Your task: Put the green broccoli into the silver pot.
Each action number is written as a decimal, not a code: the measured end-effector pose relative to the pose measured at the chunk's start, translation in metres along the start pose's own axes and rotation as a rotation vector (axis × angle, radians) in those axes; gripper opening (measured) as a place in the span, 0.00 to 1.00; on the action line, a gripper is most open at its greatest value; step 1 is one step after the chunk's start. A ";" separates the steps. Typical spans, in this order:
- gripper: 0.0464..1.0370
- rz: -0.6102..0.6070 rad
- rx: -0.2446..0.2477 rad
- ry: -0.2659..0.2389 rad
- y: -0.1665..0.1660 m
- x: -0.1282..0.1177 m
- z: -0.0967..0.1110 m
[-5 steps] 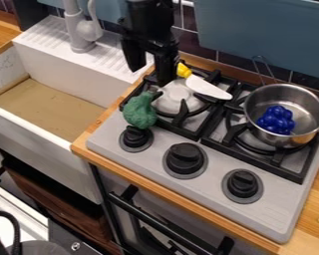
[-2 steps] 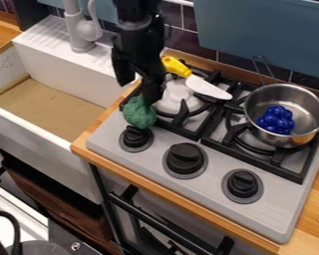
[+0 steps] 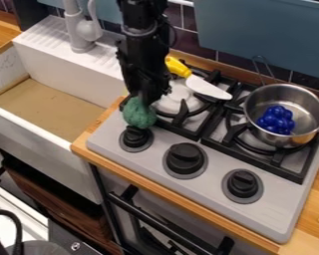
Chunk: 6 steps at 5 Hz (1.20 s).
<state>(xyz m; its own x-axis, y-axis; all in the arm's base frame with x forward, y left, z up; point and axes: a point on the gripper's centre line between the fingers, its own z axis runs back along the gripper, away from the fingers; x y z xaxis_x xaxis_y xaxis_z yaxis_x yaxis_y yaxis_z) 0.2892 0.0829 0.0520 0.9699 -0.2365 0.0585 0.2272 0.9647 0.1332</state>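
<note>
The broccoli (image 3: pixel 139 115) lies well left of the pot (image 3: pixel 308 112), at the edge of the stove (image 3: pixel 268 214) on the side away from it, its broad head towards the knobs and its narrow stem end up under the claw (image 3: pixel 139 95). The claw is right at that stem, left of the pot like the broccoli, but I cannot tell whether it is wide or closed on it. As a toy, the broccoli is probably light and fairly firm, unlikely to break; the bumpy head is bulky and rounded, so a grip there could let it roll or slip. The stem is the better hold, taken squarely and low enough to catch some of the thicker part, with a modest squeeze. If the hold proves firm, the next move calls for a lift above the pot's rim before any sideways travel. The knife (image 3: pixel 209 88) lies between the broccoli and the pot, further back, and could be knocked on a low path. Inside the pot sits a blue cluster (image 3: pixel 276 120), with bare metal beside it for the broccoli; the sink (image 3: pixel 49 107) is farthest left of the pot.
</note>
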 end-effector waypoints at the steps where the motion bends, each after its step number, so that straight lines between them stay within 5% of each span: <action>1: 0.18 0.006 -0.003 -0.003 0.000 0.000 0.000; 2: 0.16 0.028 -0.017 0.013 -0.003 0.000 0.002; 4: 0.16 0.189 -0.098 -0.002 -0.008 0.031 0.043; 5: 0.16 0.285 -0.113 -0.016 -0.031 0.053 0.064; 6: 0.16 0.338 -0.193 -0.044 -0.063 0.074 0.085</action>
<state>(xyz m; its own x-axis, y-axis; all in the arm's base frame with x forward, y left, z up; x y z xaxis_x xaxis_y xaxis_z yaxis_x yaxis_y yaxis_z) 0.3387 -0.0051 0.1321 0.9892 0.0975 0.1097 -0.0879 0.9921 -0.0892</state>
